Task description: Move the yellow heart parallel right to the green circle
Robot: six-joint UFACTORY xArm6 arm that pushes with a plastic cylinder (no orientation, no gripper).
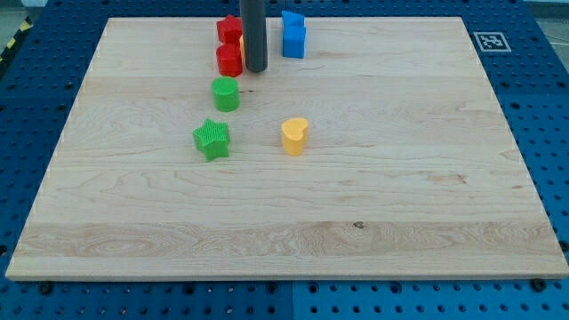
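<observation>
One tool, my tip (256, 69), a bare rod grasping nothing, far on the surface (400, 204) | red cylinder (229, 60) touching tip's left | red star (229, 28) farther | blue blocks (293, 35) right | green circle (226, 93) nearer | green star (212, 140) nearer still | yellow heart (295, 136) right of green star, apart from tip.

The tip (256, 69) was placed near the top of the board (400, 196), just right of two blocks (229, 59) stacked along the view's vertical, with another block (293, 35) to its right. Below it sat the circle (226, 93); the star (212, 140) lay lower still, and the heart (295, 136) was set apart to the star's right.
</observation>
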